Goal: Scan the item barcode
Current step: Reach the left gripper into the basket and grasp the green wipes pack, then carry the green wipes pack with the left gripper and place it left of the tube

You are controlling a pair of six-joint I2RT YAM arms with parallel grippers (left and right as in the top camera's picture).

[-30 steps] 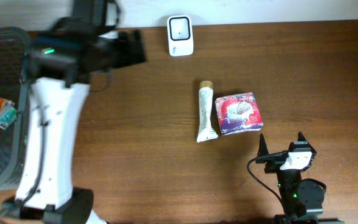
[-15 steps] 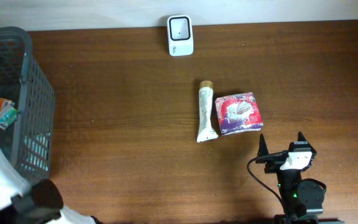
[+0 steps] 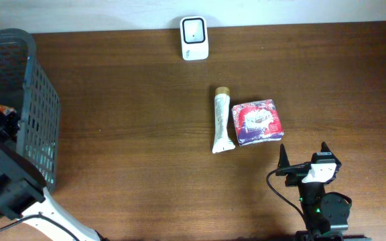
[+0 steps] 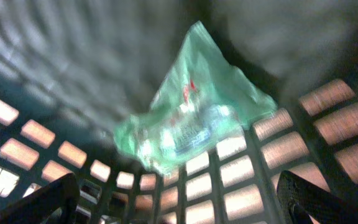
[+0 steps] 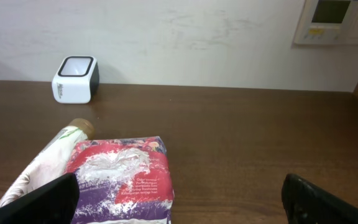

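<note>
1. Location. We judge the item to be grasped next to be the green sachet (image 4: 191,118), which lies inside the grey basket (image 3: 42,114) at the left edge of the table (image 3: 126,134). It rests against the mesh where floor meets wall, partly propped up. The scanner (image 3: 194,38) stands at the far edge of the table, well apart from the basket.

2. Claws. The left gripper (image 4: 178,180) hangs over the sachet with its 2 fingers spread wide and nothing between them. The right gripper (image 3: 303,150) is likewise spread and empty, parked near a white tube (image 3: 222,120) and a purple-and-red packet (image 3: 258,122), which lie side by side.

3. Handling. The sachet looks like thin, glossy film: light, soft, crumpled and probably slippery. It should flex rather than resist, so a grip on the flat middle may only crease it.

4. Grip point. We recommend pinching a raised edge or the upper corner that stands clear of the mesh, so that neither finger snags in the openings.

5. Unknown. The left wrist view is blurred; we cannot tell where the barcode sits.
</note>
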